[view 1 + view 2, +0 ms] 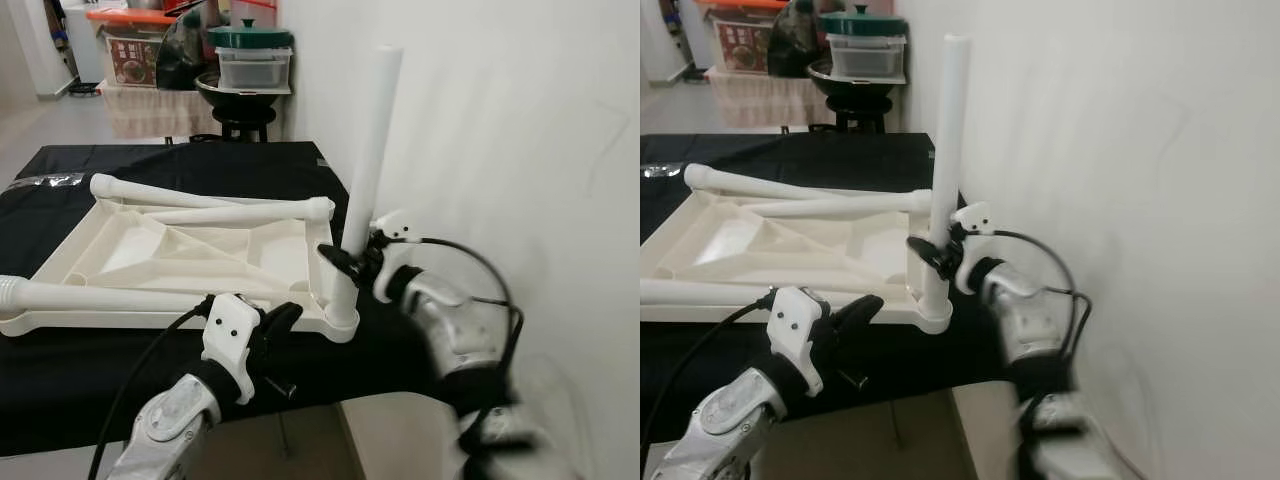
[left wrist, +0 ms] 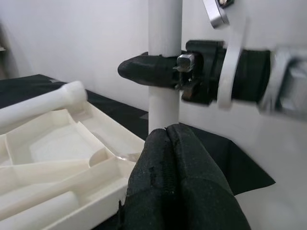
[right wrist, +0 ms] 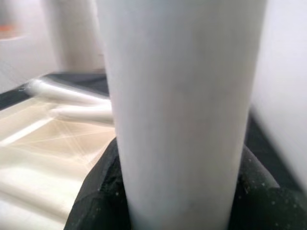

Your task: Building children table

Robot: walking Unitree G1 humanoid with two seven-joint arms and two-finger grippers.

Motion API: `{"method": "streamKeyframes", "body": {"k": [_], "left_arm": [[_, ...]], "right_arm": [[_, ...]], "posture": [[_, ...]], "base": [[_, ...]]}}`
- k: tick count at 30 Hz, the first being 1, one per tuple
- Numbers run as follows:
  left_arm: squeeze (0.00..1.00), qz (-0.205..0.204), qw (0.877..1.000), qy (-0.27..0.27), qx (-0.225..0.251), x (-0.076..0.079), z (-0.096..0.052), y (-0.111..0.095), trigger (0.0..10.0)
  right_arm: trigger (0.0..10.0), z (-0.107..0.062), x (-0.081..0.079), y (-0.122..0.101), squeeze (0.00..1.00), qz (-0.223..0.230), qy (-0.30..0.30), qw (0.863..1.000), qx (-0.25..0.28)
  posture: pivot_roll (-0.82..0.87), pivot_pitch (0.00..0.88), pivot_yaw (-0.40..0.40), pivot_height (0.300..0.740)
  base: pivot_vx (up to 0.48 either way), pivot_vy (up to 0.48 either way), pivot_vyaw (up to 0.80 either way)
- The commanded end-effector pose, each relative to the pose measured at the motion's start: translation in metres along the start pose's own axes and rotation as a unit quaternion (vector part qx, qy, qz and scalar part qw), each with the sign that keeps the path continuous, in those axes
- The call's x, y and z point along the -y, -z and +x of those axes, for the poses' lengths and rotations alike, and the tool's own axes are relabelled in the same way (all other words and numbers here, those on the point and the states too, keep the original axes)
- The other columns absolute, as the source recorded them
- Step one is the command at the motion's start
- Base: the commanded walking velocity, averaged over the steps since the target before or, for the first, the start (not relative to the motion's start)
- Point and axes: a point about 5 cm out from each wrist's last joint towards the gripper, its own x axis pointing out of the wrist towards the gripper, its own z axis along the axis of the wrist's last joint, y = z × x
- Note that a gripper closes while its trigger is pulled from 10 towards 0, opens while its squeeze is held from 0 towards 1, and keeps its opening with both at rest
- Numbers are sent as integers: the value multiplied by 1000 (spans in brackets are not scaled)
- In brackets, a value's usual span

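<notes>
A white plastic tabletop (image 1: 180, 255) lies upside down in the middle left of the head views, its ribbed underside facing up, on a black cloth (image 1: 200, 165) that covers a table. One white leg (image 1: 368, 170) stands upright in the corner socket at the tabletop's lower right, rising toward the top centre of the frame beside a white wall (image 1: 520, 150). Three more legs lie loose: two (image 1: 215, 205) across the far part of the underside and one (image 1: 90, 296) along the near edge at the lower left. The right gripper (image 1: 345, 262) is clamped around the lower part of the upright leg, its black fingers (image 2: 144, 69) pressed on both sides. The left gripper (image 1: 280, 322) sits at the bottom centre, just at the tabletop's near edge below the standing leg, its fingers (image 2: 177, 182) pressed together on nothing. In the upper left background a green-lidded pot (image 1: 250, 38) sits on stacked containers.
</notes>
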Motion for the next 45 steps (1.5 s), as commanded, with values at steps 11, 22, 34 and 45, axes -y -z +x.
{"method": "streamKeyframes", "body": {"k": [11,22,34,45], "left_arm": [[0,6,1000,-3,-8,-1,1,3,10000],[0,2,1000,1,-9,-1,0,4,10000],[0,5,1000,0,-11,-5,-2,3,10000],[0,12,996,-81,20,-19,-7,-6,10000]], "right_arm": [[10000,22,20,4,1000,-51,4,997,-50],[10000,-5,58,-2,1000,-61,95,993,-36],[10000,-35,66,-11,1000,-41,38,998,-10],[10000,-83,55,8,0,-22,10,999,-30]], "posture": [[-21,0,-89,740],[-44,0,-76,740],[-43,0,-68,740],[-66,10,-55,740]], "base": [[0,0,0],[0,0,0],[0,0,0],[0,0,0]]}}
